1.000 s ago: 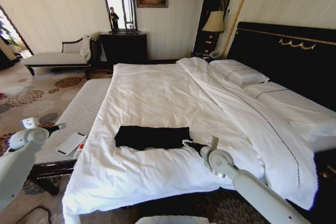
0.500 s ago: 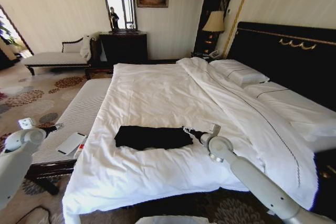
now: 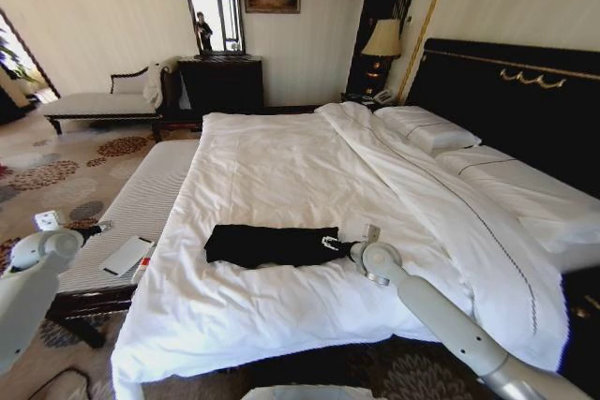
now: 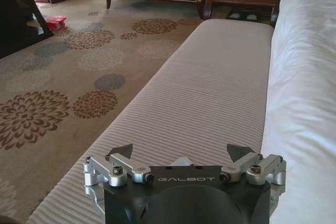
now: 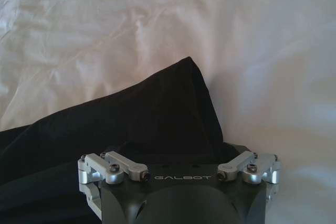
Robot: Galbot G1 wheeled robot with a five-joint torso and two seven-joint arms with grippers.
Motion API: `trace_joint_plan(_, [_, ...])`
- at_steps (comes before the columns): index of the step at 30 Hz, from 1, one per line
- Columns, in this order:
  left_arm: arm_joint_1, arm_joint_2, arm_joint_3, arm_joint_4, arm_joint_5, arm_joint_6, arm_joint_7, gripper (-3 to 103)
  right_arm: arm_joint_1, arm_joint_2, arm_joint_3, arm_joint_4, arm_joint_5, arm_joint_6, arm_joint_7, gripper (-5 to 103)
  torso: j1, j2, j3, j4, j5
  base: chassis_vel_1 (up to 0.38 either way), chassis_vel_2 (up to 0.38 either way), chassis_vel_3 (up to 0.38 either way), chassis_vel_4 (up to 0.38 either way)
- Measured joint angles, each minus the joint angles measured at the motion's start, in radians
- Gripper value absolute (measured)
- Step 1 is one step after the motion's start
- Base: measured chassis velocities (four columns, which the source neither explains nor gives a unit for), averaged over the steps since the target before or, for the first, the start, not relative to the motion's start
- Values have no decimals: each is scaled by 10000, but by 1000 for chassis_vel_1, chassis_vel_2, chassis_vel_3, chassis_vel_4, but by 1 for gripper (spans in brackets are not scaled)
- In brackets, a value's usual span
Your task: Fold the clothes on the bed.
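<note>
Cream walls, floral carpet (image 3: 56, 161), white chaise (image 3: 98, 103), dark dresser (image 3: 221, 83) with mirror (image 3: 213, 2), lit lamp (image 3: 382, 39).

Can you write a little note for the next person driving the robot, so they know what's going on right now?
Right claw: on the right end of the black T-shirt, reaching over it; it's open.
Left claw: open, waiting over the striped bench beside the bed.
Shirt: lying near the foot of the bed as a flat, narrow strip, so it looks partly folded.
Left to do: probably fold the strip shorter.
</note>
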State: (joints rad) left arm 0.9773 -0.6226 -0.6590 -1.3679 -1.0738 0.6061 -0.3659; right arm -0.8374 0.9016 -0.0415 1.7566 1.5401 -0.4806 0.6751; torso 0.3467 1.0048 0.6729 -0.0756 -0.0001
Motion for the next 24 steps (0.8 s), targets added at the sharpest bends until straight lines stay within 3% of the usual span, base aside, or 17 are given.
trace_joint_plan(3, [-10,14,-4,-29,-16,0,-2,100,-109,18,0,80,-14,1,-155,95,0,0,0,1,-1,0,0,0,0])
trace_joint_plan(6, [-1,44,-32,-49,-26,-1,-3,100,-233,25,6,287,-16,60,-255,79,0,1,0,3,0,0,0,0,0])
trace_joint_plan(8, [10,46,-40,-50,-26,-2,-4,100,-255,22,6,314,-40,103,-282,79,0,0,0,3,0,0,0,0,0])
trace_joint_plan(12, [76,18,-70,-45,12,-36,-4,100,-303,9,6,306,-284,357,-458,57,0,0,0,3,1,0,0,0,0])
trace_joint_plan(14, [84,14,-72,-45,20,-39,-4,100,-304,6,7,301,-319,402,-488,57,0,0,0,3,0,0,0,0,0])
trace_joint_plan(15, [99,8,-76,-45,41,-53,-4,100,-304,-1,18,285,-427,562,-581,47,0,0,0,4,0,0,0,0,0])
trace_joint_plan(18, [103,7,-85,-46,55,-68,-5,100,-301,-3,35,273,-489,733,-631,41,0,0,0,4,1,0,0,0,0])
trace_joint_plan(24, [113,-5,-105,-72,100,-97,-9,100,-464,-46,251,383,-547,1185,-648,14,0,0,0,6,2,0,0,0,0])
